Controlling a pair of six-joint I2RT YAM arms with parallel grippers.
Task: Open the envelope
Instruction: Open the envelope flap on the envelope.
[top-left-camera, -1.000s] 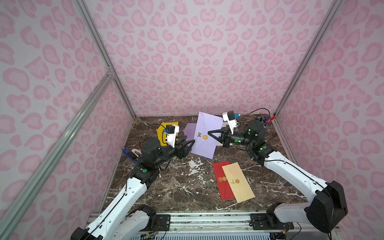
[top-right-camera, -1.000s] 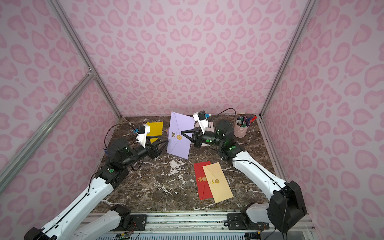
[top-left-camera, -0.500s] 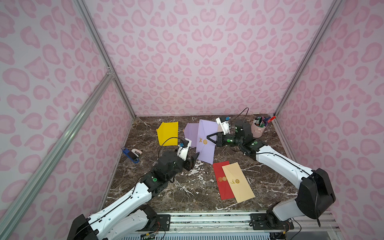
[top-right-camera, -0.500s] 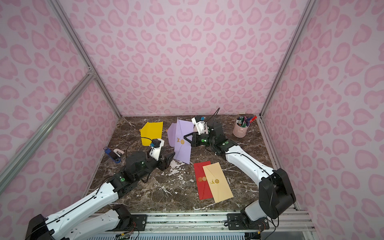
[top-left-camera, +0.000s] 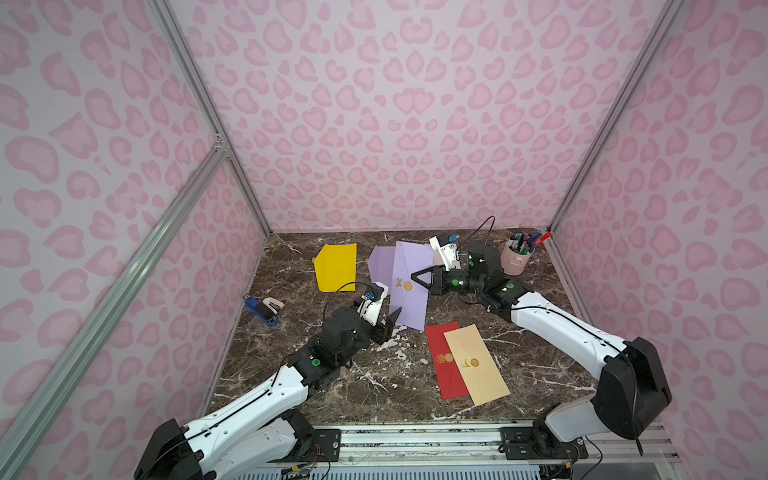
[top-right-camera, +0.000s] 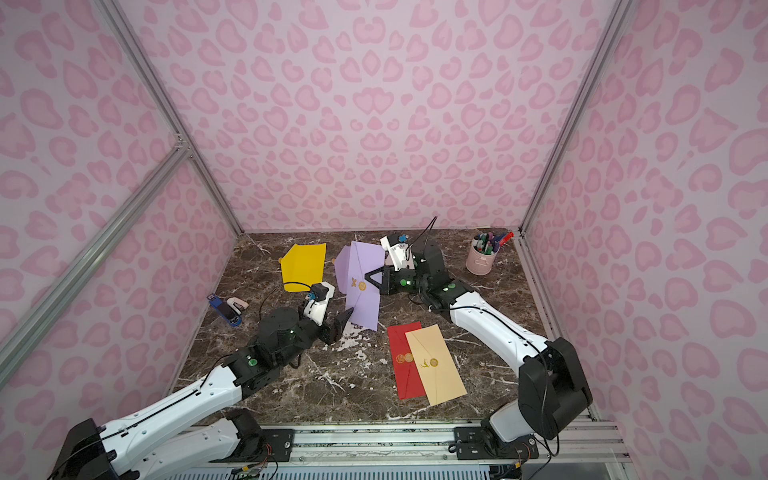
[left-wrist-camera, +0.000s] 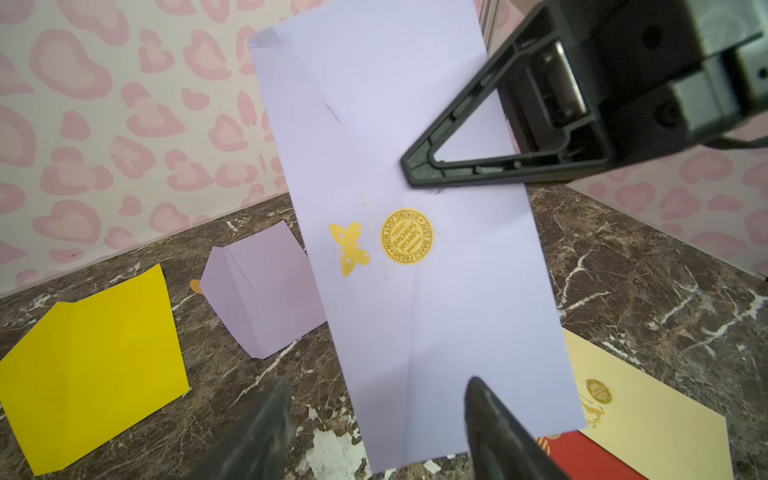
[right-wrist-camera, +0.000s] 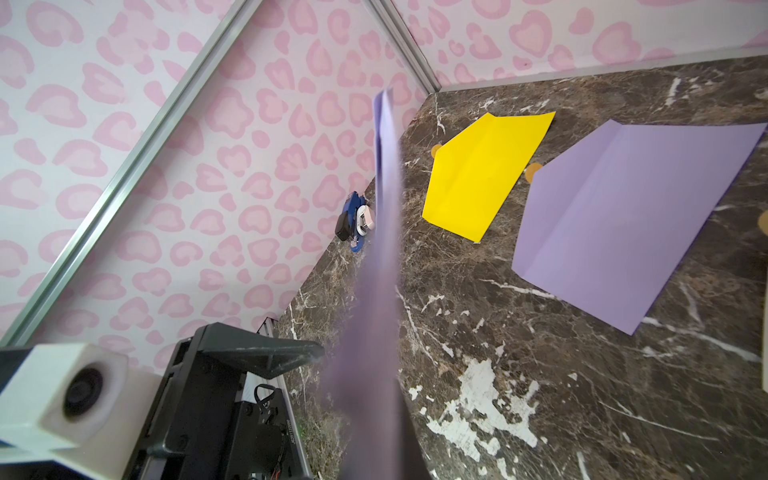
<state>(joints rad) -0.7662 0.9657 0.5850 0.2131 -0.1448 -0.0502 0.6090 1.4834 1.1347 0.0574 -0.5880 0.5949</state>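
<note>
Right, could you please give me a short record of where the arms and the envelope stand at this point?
envelope in play: lilac envelope, held on end
right gripper: shut on its edge, near the gold seal
left gripper: open, at its lower end
flap: closed, seal in place
elsewhere: yellow envelope, red envelope under cream envelope, pen cup

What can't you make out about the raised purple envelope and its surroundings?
Purple envelope: back face hidden everywhere; right wrist shows only a blurred edge.
Right end effector: far finger behind the envelope, left wrist view.
Left end effector: fingers blurred, cut off, left wrist view.
Red envelope: mostly under cream envelope, both top views.
</note>
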